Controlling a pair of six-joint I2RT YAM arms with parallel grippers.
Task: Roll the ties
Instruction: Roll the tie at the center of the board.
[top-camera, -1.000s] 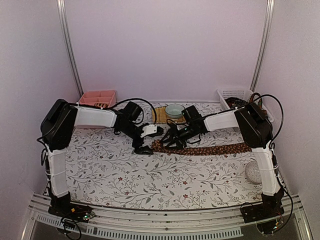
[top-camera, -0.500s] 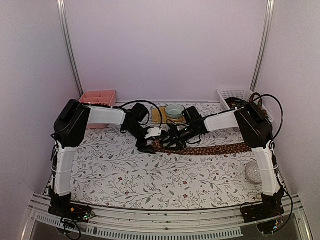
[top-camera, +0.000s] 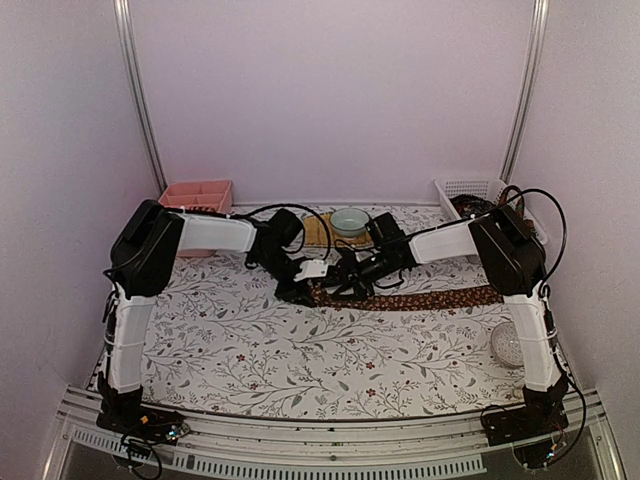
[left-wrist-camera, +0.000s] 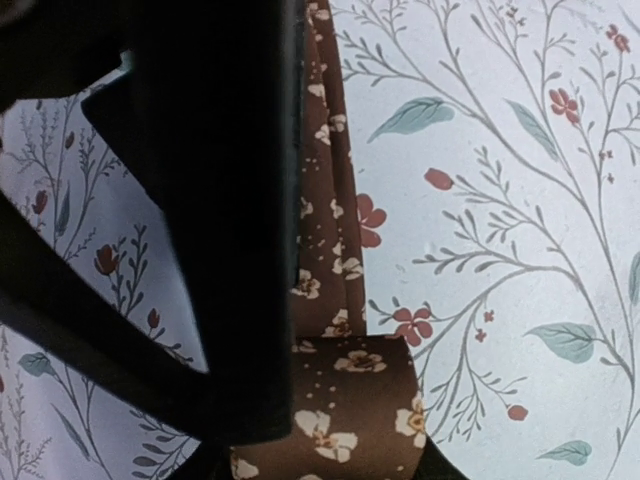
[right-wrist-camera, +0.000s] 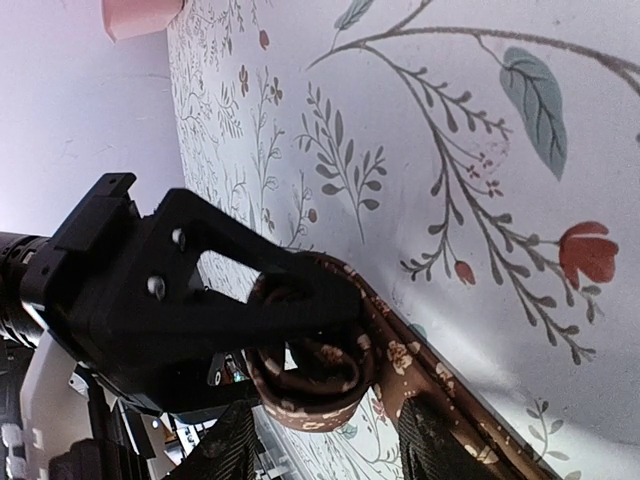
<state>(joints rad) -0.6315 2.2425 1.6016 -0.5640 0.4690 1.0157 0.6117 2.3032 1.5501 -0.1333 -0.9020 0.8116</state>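
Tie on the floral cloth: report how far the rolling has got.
Done: one end of the tie is wound into a small roll. In hand: the left tool and right tool both sit at that roll, a left finger lying across it; whether either grips is unclear. Left: most of the tie lies flat and unrolled on the floral tablecloth.

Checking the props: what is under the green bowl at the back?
A yellowish woven mat lies under the bowl, showing to its left; the stretch beneath the bowl is covered.
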